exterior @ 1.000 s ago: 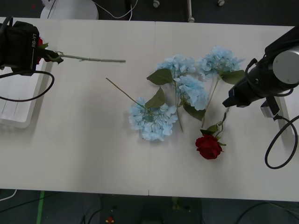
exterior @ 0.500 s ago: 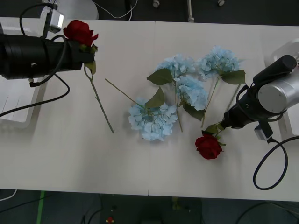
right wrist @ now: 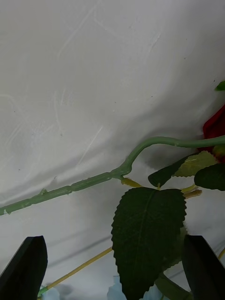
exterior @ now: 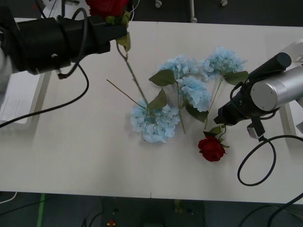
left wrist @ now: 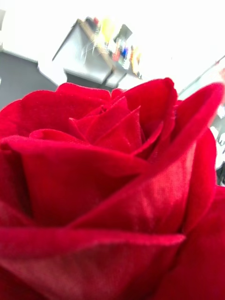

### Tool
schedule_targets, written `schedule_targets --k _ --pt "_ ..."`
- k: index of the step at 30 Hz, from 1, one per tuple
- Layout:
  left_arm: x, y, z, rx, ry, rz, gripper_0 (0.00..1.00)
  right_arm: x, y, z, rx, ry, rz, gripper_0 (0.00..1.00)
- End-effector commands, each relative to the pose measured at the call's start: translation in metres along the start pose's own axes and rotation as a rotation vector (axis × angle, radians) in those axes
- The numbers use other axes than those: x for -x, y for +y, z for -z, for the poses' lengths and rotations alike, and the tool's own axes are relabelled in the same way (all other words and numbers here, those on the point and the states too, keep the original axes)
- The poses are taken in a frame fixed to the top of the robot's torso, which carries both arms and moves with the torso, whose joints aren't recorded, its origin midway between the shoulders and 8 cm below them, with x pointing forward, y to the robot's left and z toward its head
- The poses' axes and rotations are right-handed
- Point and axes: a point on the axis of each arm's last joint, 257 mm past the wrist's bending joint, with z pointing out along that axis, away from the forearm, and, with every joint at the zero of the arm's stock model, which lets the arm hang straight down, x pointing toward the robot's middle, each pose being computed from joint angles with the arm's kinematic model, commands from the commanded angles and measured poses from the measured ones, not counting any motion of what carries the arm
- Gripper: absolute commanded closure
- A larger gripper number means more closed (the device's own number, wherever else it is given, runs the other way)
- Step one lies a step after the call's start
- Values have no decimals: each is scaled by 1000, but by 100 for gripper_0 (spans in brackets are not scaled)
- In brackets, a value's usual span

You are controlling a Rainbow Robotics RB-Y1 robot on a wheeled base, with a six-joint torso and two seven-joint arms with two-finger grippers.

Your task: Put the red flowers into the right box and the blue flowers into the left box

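Note:
My left gripper (exterior: 115, 22) is shut on a red rose (exterior: 107, 5) just below its head, high over the table's back left. The rose's stem (exterior: 134, 78) hangs down toward the blue flowers. In the left wrist view the rose head (left wrist: 112, 187) is very close. A second red rose (exterior: 211, 149) lies at the front right. My right gripper (exterior: 220, 116) hovers open just above that rose's stem (right wrist: 93, 180) and a leaf (right wrist: 147, 229), with its black fingers (right wrist: 28, 267) apart. Several blue flowers (exterior: 155, 124) lie in the table's middle.
The left box (exterior: 19, 101) sits at the table's left edge, partly under my left arm. A white rim of the right box (exterior: 289, 120) shows at the right edge behind my right arm. Black cables loop from both arms.
My left arm has swung from over the left box toward the table's middle, carrying the red rose higher. My right gripper has moved left and forward to the lying rose's stem.

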Motion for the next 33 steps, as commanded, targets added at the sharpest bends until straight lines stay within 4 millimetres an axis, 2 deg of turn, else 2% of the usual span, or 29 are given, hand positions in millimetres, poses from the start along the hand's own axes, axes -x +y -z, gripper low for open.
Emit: schedule_targets --k 1,4,8,22,31,33 --pt "-50 -26 -45 -69 0 139 100 1 -2 -8 -7 -9 -21 17" --pt "-59 -32 -56 -85 4 164 100 6 0 -14 -8 -16 -31 17" --pt "-62 -38 -61 -94 3 169 100 10 1 -21 -14 -25 -39 17" --pt "-64 -41 -63 -101 5 179 100 22 2 -36 -14 -59 -38 17" --pt "-64 -40 -63 -98 5 184 100 24 3 -36 -9 -67 -41 17" --pt "-64 -40 -62 -98 5 187 100 26 2 -37 -14 -73 -31 25"
